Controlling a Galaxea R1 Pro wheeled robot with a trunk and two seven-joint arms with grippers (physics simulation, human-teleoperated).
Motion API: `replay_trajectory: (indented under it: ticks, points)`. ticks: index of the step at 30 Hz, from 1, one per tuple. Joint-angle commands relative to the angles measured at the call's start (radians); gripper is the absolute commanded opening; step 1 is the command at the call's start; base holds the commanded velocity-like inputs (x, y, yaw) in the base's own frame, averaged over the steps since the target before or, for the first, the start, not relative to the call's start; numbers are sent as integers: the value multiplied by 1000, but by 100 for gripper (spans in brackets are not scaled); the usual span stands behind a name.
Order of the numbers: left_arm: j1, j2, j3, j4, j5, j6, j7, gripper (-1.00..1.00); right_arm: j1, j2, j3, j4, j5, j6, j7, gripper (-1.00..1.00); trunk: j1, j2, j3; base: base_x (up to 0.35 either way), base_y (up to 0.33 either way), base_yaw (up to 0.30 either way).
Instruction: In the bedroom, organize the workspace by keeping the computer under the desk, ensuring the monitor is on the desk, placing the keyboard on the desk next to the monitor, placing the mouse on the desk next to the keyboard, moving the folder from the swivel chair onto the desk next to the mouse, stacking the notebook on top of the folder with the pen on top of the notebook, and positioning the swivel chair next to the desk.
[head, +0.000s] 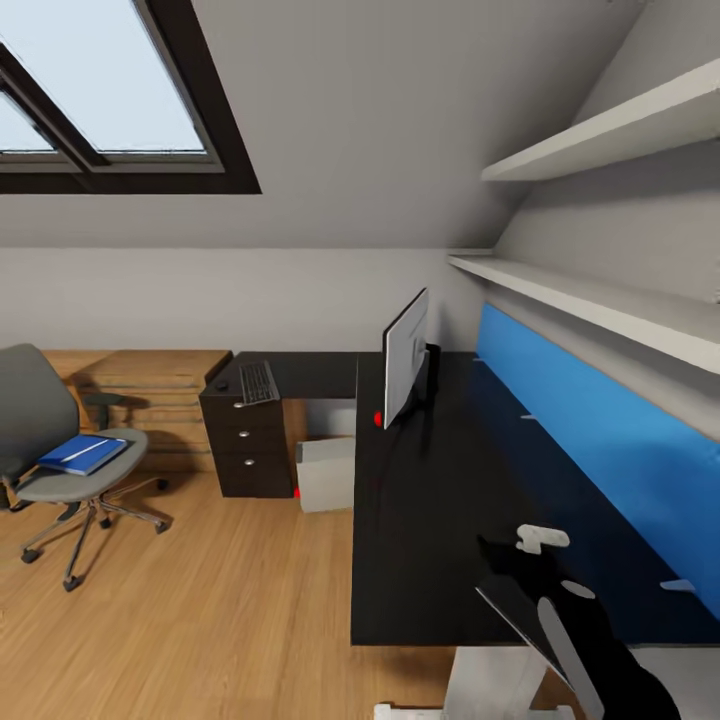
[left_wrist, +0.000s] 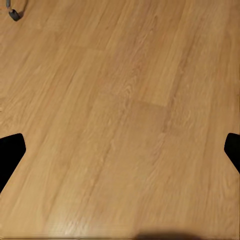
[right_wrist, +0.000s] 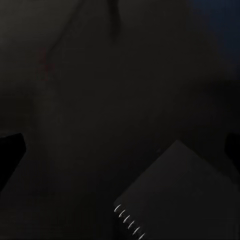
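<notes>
The left pincer (left_wrist: 120, 150) hangs over bare wood floor (left_wrist: 120, 100), its dark fingertips spread wide with nothing between them. The right pincer (right_wrist: 120, 150) hovers over the glossy black counter (head: 430, 520), tips also apart and empty, with the spiral-bound notebook (right_wrist: 175, 195) just beneath it.

Well off to the left of both, the grey padded chair (head: 60, 440) carries the flat blue folder (head: 82, 452). Nearer, the slim keyboard (head: 258, 382) lies on the drawer wing, the pale boxy computer (head: 325, 472) sits under the counter, and the thin monitor (head: 405, 365) stands edge-on ahead of the right pincer.

The risk, I judge: the notebook is thin and flat on a slick top, so a closing grip may skid it toward the edge.
</notes>
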Motion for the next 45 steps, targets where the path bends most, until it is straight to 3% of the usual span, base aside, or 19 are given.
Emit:
replay_trajectory:
  ticks: [1, 10, 13, 14, 26, 27, 30, 36, 45]
  points:
    - [0, 1, -4, -1, 11, -9, 4, 100, 0, 0, 0, -5, -37, 8, -8, 100, 0, -1, -1, -300, 0, 0]
    - [0, 1, -4, -1, 11, -12, 4, 100, 0, -2, -22, -7, -112, 12, -8, 100, 0, -1, -1, -323, 0, 0]
    - [0, 1, -4, -1, 12, -12, 4, 100, 0, -2, -29, -7, -121, 11, -8, 100, 0, -1, -1, -334, 0, 0]
    - [0, 1, -4, -1, 12, -11, 4, 100, 0, 0, -56, -9, -127, 11, -8, 100, 0, -1, -1, -336, 0, -93]
    - [0, 2, -2, -1, 14, -11, 4, 100, 0, 0, -76, -14, -178, 12, -8, 100, 0, -1, 1, -336, 0, -66]
    - [0, 2, -2, -5, 14, -14, 5, 100, 0, -2, -105, -9, -182, 13, -5, 100, 0, -1, 1, -128, 0, -1]
    - [0, 1, -3, -23, 13, -29, 6, 100, 0, -2, -124, 1, -193, 13, -3, 100, 0, -1, 1, -79, 0, -1]
    - [0, 1, -4, -82, 15, -87, 6, 100, 0, -4, -227, 52, -295, 14, -1, 100, 0, -1, 1, -15, 0, 0]
    - [0, 1, -1, -91, 16, -95, 6, 100, 0, -6, -287, 117, -429, 14, 2, 100, 34, -64, -28, -3, 0, 0]
